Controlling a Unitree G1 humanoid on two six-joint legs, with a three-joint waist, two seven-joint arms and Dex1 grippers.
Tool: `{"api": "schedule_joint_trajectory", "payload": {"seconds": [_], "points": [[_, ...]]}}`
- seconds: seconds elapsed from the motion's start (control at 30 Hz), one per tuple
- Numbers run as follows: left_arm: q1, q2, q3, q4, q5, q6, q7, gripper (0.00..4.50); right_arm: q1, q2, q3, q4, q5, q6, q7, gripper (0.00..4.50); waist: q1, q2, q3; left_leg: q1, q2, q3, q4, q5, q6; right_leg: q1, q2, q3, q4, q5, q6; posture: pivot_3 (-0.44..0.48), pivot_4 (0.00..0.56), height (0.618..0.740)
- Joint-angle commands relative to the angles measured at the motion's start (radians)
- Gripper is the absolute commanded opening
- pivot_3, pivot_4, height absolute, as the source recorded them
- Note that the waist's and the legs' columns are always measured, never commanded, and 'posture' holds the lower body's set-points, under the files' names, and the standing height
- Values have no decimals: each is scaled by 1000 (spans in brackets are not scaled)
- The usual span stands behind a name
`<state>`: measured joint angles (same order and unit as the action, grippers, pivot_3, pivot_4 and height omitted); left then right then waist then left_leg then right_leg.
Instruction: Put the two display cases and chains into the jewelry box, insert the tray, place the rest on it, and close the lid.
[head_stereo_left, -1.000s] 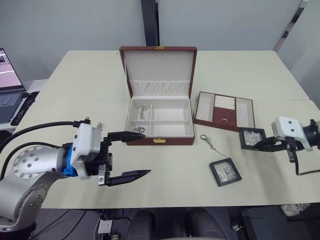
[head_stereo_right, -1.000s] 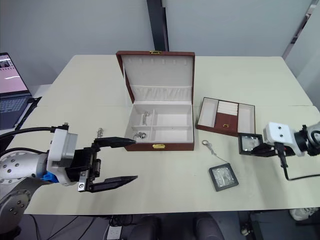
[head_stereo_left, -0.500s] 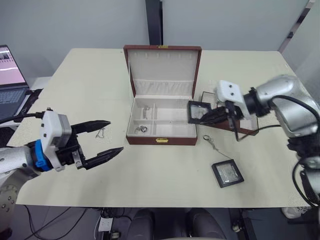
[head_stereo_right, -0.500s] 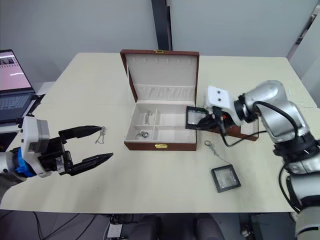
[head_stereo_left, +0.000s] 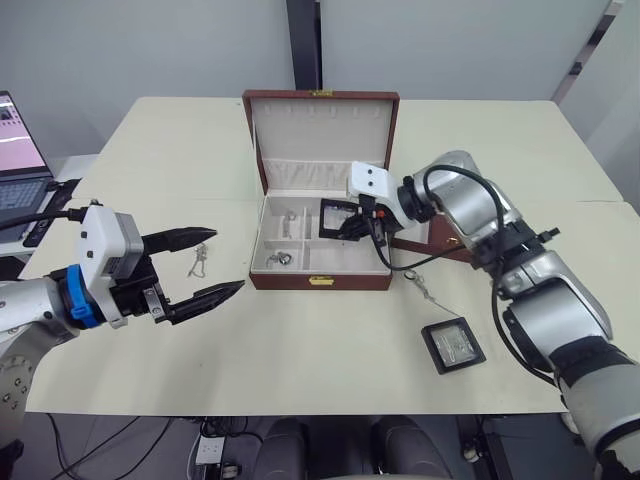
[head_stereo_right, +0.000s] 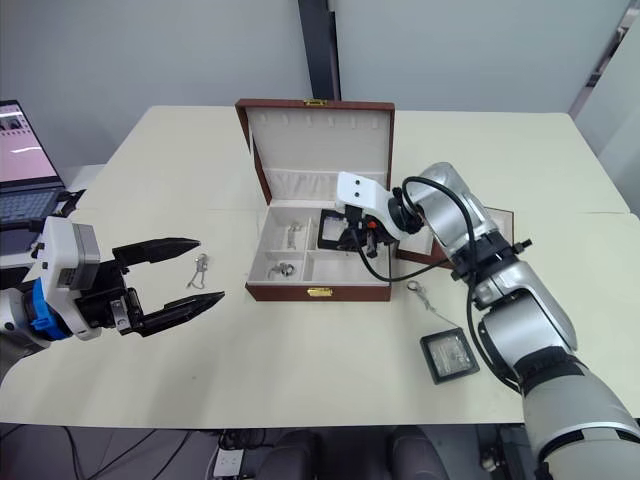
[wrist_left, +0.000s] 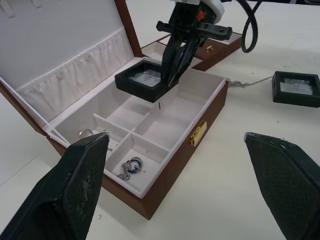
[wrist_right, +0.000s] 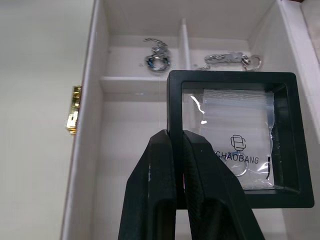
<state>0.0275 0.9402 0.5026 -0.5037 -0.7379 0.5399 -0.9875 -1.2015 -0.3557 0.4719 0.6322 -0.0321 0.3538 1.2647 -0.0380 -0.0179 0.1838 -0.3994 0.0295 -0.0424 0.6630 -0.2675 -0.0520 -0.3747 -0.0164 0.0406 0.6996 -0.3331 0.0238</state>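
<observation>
Bright, even overhead light, soft shadows, sharp focus.

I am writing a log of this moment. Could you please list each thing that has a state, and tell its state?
Lid: open, upright.
Jewelry box: open, two chains inside.
Held display case: above the box, gripped.
Second display case: on the table.
Right gripper: shut on the case's frame.
Left gripper: open, holding nothing.

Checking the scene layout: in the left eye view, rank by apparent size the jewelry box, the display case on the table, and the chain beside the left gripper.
1. jewelry box
2. display case
3. chain
</observation>
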Motion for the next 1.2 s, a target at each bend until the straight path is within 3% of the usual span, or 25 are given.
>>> {"api": "schedule_joint_trajectory", "payload": {"seconds": [0.03,0.4,1.0,1.2], "points": [[1,10,10,-30,3,-1,10,4500,-55,26,-9,83,-41,-101,-20,9,-1,0,0,0,0,0,0,0,0,0,0,0,0,0,0,0,150,740],[-11,7,-9,-35,9,-5,24,4500,-91,79,-20,295,-134,-278,-75,9,-4,0,0,0,0,0,0,0,0,0,0,0,0,0,0,0,150,740],[-29,3,-24,-28,18,-11,26,4500,-119,104,-47,414,-193,-369,-92,9,-12,0,0,0,0,0,0,0,0,0,0,0,0,0,0,0,150,740],[-30,0,-28,-25,25,-17,27,4500,-148,88,-82,415,-174,-376,-68,1740,-14,0,0,0,0,0,-1,0,0,0,0,0,0,0,0,0,150,740]]}}
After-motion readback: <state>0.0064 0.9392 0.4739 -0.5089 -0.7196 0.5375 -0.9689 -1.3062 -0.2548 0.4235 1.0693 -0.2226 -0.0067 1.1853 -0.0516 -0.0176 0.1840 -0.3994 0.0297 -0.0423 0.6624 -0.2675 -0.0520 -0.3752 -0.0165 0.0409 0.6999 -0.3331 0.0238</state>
